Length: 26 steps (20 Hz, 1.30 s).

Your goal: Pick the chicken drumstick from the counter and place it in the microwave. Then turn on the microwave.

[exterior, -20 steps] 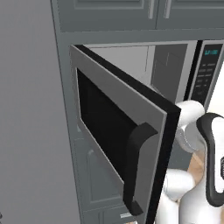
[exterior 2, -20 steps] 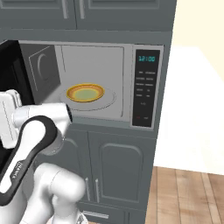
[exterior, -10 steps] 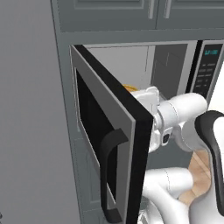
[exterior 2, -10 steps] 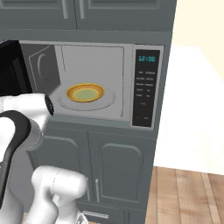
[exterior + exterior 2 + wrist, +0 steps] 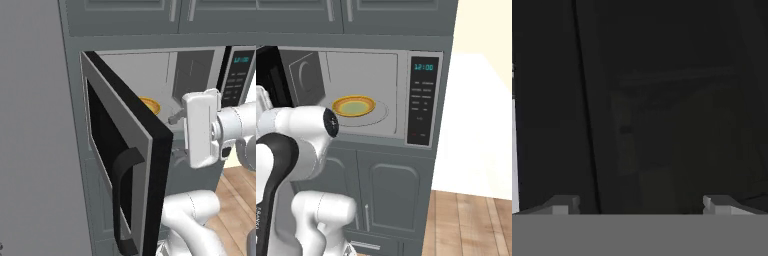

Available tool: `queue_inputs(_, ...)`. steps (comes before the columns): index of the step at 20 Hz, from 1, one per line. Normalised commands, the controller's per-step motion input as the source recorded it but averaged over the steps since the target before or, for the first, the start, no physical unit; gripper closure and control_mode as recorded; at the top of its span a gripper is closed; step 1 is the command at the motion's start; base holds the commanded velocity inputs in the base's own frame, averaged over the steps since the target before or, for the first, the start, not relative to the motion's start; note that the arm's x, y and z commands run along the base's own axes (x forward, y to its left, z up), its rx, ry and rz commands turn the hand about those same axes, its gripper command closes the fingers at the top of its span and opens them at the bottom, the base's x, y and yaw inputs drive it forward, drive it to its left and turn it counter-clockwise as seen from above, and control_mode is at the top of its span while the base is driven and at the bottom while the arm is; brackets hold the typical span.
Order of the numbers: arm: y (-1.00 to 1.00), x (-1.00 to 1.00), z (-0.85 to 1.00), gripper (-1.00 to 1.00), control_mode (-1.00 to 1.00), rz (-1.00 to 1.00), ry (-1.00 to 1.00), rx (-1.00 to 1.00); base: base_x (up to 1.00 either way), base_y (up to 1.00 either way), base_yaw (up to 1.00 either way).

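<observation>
A built-in silver-grey microwave [image 5: 381, 95] sits in a wall of grey cabinets, its door [image 5: 127, 170] swung partly open toward the camera. In the left base view the white arm reaches in from the right and its end effector [image 5: 172, 137] is drawn back a little from the inner face of that door, just behind the door's free edge, with the dark curved handle [image 5: 122, 200] on the far, outer side of the door from it. In the hand view the two finger tips [image 5: 562, 205] stand far apart at the bottom corners with nothing between them, so the end effector is spread wide and empty, facing the door's black window at close range. Beyond the end effector, deeper in the microwave cavity, a yellow plate [image 5: 354, 106] rests on the turntable; the plate is empty, with no chicken drumstick on it. To the far side of the cavity from the end effector, the black keypad [image 5: 423, 105] carries a lit teal display [image 5: 424, 67]. Grey cabinet doors [image 5: 381, 200] sit below the microwave, above a wooden floor [image 5: 471, 225].
</observation>
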Motion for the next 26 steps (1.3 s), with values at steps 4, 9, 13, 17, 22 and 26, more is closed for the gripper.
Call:
queue_inputs(4, -0.94, 0.02, 0.34, -1.0, -1.0, -0.24, -0.03, -0.31, 0.0, 0.0, 0.0)
queue_inputs(9, -0.46, 0.0, 0.06, -1.0, -1.0, -0.15, -0.19, -0.58, 0.0, 0.0, 0.0)
queue_inputs(13, -0.24, 0.0, 0.0, -1.0, -1.0, -0.1, -0.26, -0.72, 0.0, 0.0, 0.0)
queue_inputs(17, -0.28, 0.01, -0.02, -1.0, -1.0, -0.05, -0.11, -0.52, 0.0, 0.0, 0.0)
queue_inputs(22, -0.48, 0.05, -0.21, -1.0, -1.0, 0.0, 0.01, -0.22, 0.0, 0.0, 0.0)
queue_inputs(26, -0.35, 0.03, -0.26, -1.0, -1.0, 0.0, 0.12, -0.03, 0.0, 0.0, 0.0)
